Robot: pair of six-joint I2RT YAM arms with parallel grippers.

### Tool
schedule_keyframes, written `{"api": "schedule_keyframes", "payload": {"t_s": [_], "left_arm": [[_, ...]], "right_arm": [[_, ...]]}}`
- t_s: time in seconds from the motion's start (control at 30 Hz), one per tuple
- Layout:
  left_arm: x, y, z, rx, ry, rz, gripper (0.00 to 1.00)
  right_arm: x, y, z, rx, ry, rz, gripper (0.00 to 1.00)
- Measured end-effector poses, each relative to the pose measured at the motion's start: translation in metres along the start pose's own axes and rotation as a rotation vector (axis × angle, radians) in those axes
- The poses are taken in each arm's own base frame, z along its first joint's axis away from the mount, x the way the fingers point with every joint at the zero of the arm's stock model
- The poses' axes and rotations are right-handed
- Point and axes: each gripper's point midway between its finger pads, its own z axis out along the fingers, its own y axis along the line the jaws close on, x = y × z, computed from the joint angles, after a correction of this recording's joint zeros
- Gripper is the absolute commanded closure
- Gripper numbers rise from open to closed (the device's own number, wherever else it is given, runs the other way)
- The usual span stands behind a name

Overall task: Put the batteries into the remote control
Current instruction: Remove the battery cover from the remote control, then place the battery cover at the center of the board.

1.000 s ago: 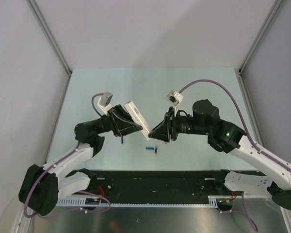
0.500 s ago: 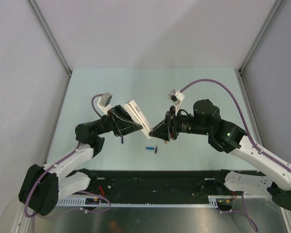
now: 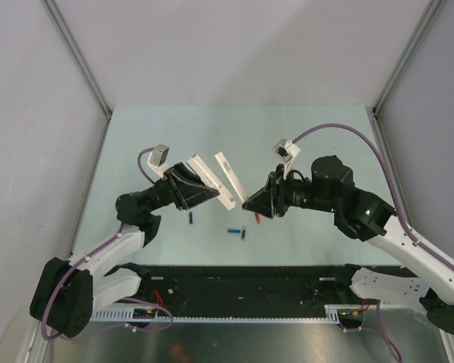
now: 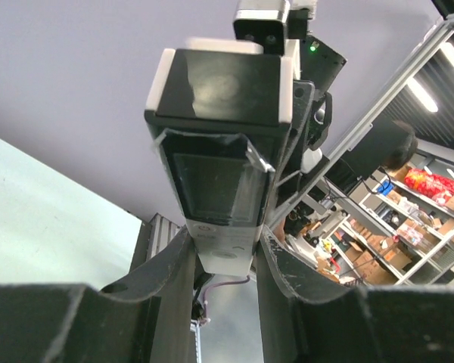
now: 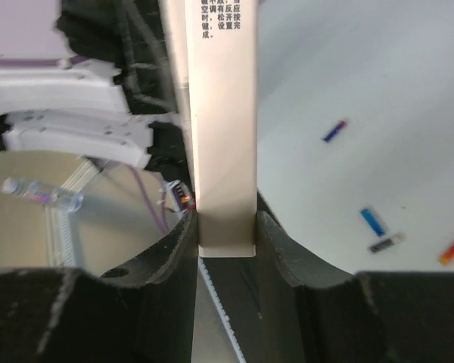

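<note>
White plastic sits in both of my grips. On the left, my left jaws are clamped on the lower end of the remote control (image 3: 206, 175), a slim white plastic bar. It is lifted off the pale green bench (image 3: 310, 136) and tilted, with its dark recessed panel facing my left wrist camera. Just to its right, across a narrow gap, is a thin flat white plastic strip with printed lettering (image 3: 228, 175). My right jaws are pressed tight on that strip's lower end. From above, the two pieces run nearly parallel and do not touch.

Below them on the bench lie the batteries, tiny thin cylinders. From left to right they are a dark blue one (image 3: 191, 218), a brighter blue one (image 3: 232, 230), a black one (image 3: 244, 234) just beside it, and a red one (image 3: 257, 218) under my right wrist. All four sit well in from the bench's side edges and short of the black rail (image 3: 250, 280) along the near edge. Behind the held pieces, the bench surface runs on to the grey back wall (image 3: 242, 53).
</note>
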Motion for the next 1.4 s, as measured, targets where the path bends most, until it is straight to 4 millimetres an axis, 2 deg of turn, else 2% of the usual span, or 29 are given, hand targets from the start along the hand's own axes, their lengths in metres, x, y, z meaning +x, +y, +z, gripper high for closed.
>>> {"api": "schedule_keyframes", "payload": {"t_s": [0.1,0.17,0.3,0.37,0.43,0.57,0.67,0.8,0.93,1.07,1.23,1.27,1.4], "left_arm": [[0.002,0.000,-0.003,-0.004,0.000,0.000,1.00],[0.003,-0.004,-0.004,0.004,0.006,0.009,1.00],[0.009,-0.021,-0.012,0.033,0.007,0.046,1.00],[0.017,-0.032,-0.020,0.055,0.007,0.080,1.00],[0.024,-0.043,-0.028,0.079,0.006,0.120,1.00],[0.036,-0.057,-0.041,0.111,0.000,0.179,1.00],[0.041,-0.061,-0.045,0.122,0.001,0.195,1.00],[0.043,-0.058,-0.046,0.115,0.002,0.192,1.00],[0.044,-0.054,-0.047,0.107,0.003,0.193,1.00],[0.046,-0.048,-0.047,0.092,0.007,0.180,1.00],[0.046,-0.044,-0.046,0.082,0.011,0.168,1.00],[0.046,-0.043,-0.046,0.082,0.011,0.167,1.00],[0.048,-0.041,-0.047,0.076,0.012,0.162,1.00]], "right_arm": [[-0.005,-0.026,-0.003,0.112,-0.025,0.014,1.00],[-0.004,-0.056,-0.005,0.246,-0.028,0.028,1.00],[0.013,-0.125,0.000,0.531,0.033,0.067,1.00],[0.030,-0.162,0.006,0.658,0.085,0.088,1.00],[0.057,-0.196,0.005,0.764,0.155,0.115,1.00],[0.097,-0.244,-0.006,0.910,0.255,0.169,1.00],[0.105,-0.265,-0.007,0.963,0.276,0.197,1.00],[0.109,-0.291,-0.005,1.001,0.276,0.228,1.00],[0.121,-0.314,-0.007,1.027,0.295,0.274,1.00],[0.138,-0.333,-0.011,1.054,0.329,0.318,1.00],[0.149,-0.344,-0.005,1.044,0.351,0.351,1.00],[0.152,-0.346,-0.004,1.042,0.358,0.358,0.90],[0.164,-0.350,-0.002,1.034,0.397,0.382,0.74]]}}
